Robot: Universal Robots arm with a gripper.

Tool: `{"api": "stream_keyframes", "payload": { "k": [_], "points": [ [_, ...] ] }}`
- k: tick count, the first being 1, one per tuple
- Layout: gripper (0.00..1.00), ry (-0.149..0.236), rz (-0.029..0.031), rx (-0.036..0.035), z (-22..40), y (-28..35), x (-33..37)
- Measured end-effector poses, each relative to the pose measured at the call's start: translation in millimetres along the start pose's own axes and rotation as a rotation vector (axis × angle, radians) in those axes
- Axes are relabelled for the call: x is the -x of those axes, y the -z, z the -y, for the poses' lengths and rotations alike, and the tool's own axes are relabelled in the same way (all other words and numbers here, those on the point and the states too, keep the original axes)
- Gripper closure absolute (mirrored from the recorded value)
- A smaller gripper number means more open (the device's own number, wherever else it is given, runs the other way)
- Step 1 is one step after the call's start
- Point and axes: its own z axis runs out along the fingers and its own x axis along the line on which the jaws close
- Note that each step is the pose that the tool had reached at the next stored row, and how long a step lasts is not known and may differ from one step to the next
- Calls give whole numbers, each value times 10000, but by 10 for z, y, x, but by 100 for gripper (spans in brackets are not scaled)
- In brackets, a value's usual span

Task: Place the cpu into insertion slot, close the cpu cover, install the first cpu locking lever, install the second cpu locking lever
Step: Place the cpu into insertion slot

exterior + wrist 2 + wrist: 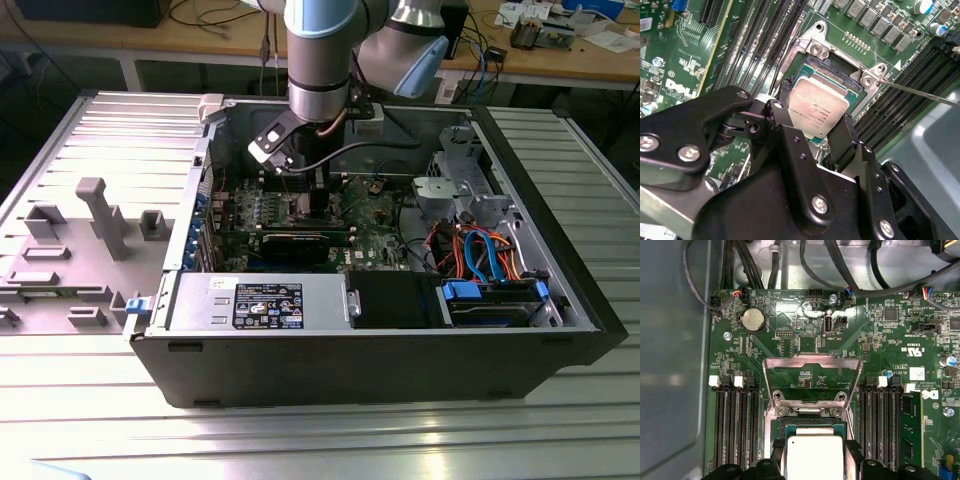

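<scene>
The black gripper (816, 106) pinches the flat silver-grey square cpu (814, 457) by two edges over the silver-rimmed insertion slot (836, 69), in the green circuit board (880, 340) inside the open black computer case (350, 360); the thin silvery cpu cover (810, 358) stands raised.

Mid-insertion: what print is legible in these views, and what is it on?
Etched lines on the cpu: too small to read.
White lettering on the green circuit board: a large DELL; the fine print is too small to read reliably.
On the grey box, exterior view, a dark label: too small to read.
DELL is quotable.
</scene>
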Motion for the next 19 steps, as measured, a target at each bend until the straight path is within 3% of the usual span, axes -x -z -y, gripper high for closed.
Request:
{"api": "stream_keyframes", "payload": {
  "k": [4, 12, 19],
  "points": [
    [45, 0, -15, 1, 4, -39, 0],
    [45, -2, -7, 1, 5, -38, -21],
    [45, -261, 4, 1, 9, -62, -30]
  ]
}}
